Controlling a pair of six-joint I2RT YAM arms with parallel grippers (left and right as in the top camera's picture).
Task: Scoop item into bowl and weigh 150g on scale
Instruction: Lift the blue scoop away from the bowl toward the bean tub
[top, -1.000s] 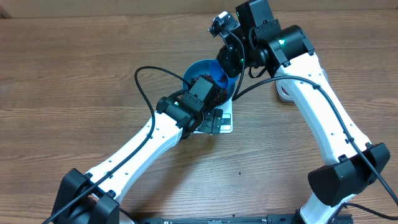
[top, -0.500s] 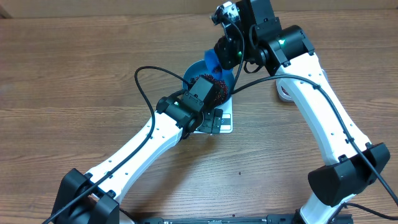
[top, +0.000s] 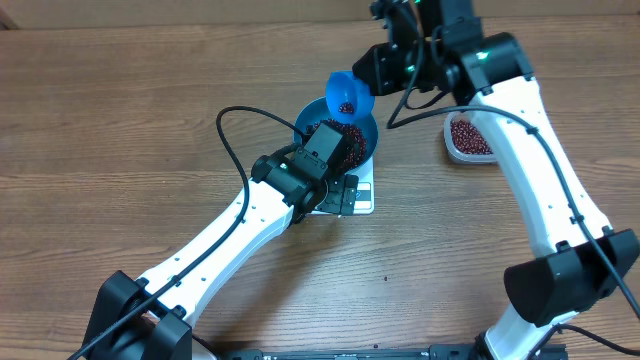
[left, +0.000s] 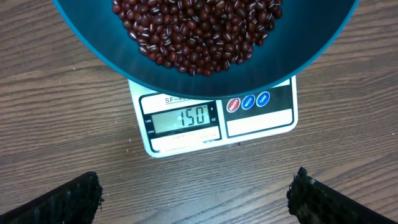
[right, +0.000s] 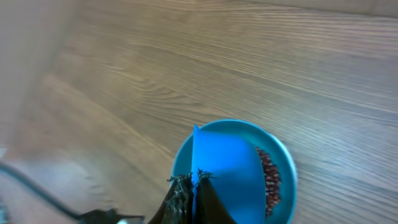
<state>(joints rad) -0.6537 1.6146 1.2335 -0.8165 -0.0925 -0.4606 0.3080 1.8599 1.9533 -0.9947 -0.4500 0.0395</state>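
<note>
Scale (left: 214, 121) reads 150, "SF-" label partly hidden; bowl (left: 298, 43) of beans (left: 193, 31) sits on it. Left gripper (left: 196, 199) spread wide; right gripper (right: 194, 186) pinches tilted scoop (top: 345, 95).

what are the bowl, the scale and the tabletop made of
The bowl: smooth blue plastic by the look, even colour, soft sheen. The scale: smooth white plastic top with a grey display window. The tabletop: wood or wood-look laminate; grain lines show, but which one is unclear.

Dark red-brown beans (left: 193, 31), teal-blue bowl (left: 292, 50), blue scoop (top: 345, 92), white scale (left: 258, 121) with red and blue buttons (left: 248, 101), brown wood-grain table (left: 62, 124)
</note>
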